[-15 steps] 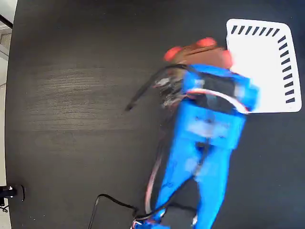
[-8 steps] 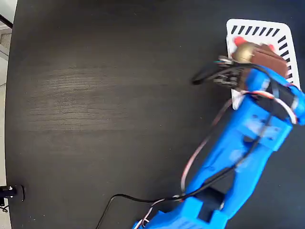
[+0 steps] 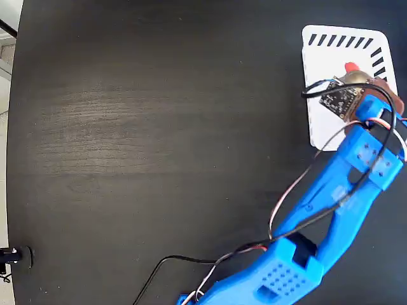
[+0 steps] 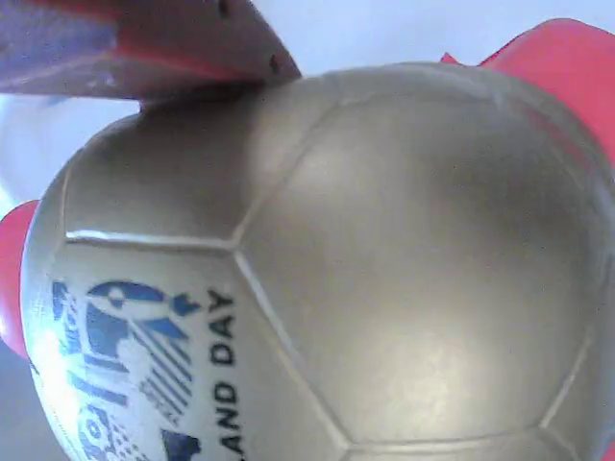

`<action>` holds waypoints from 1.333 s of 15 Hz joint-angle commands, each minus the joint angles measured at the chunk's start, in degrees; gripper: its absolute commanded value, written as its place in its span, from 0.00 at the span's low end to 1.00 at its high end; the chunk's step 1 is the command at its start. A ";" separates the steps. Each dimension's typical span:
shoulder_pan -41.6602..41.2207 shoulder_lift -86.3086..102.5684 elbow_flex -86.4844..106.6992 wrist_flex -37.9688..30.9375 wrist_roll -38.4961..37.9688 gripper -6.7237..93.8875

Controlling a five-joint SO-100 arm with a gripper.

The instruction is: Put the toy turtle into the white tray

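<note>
Blue 3D-printed arm's hand [image 3: 372,86] sits over the white rectangular plastic tray [image 3: 327,121] w/ dark slanted slots, clamped on the small toy turtle [image 4: 327,279] w/ shiny gold-beige domed shell; one finger [image 4: 144,48] presses the shell top in wrist view. Shell print in dark blue reads "LAND DAY" beside a striped logo, rest cut off. Red flipper [image 3: 350,67] pokes out above tray floor. Tray lies on black woodgrain counter [image 3: 159,127], top right in fixed view.
</note>
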State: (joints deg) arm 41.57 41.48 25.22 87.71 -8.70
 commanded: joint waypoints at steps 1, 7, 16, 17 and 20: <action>1.23 1.05 -3.60 -1.76 0.35 0.09; 0.88 -1.05 -3.16 -3.69 0.97 0.55; 0.62 2.29 -2.46 -1.58 1.58 0.66; 0.35 4.92 -2.37 -1.58 3.34 0.53; -2.55 11.87 -6.33 1.05 9.40 0.06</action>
State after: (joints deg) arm 40.25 42.63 23.38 87.01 -1.58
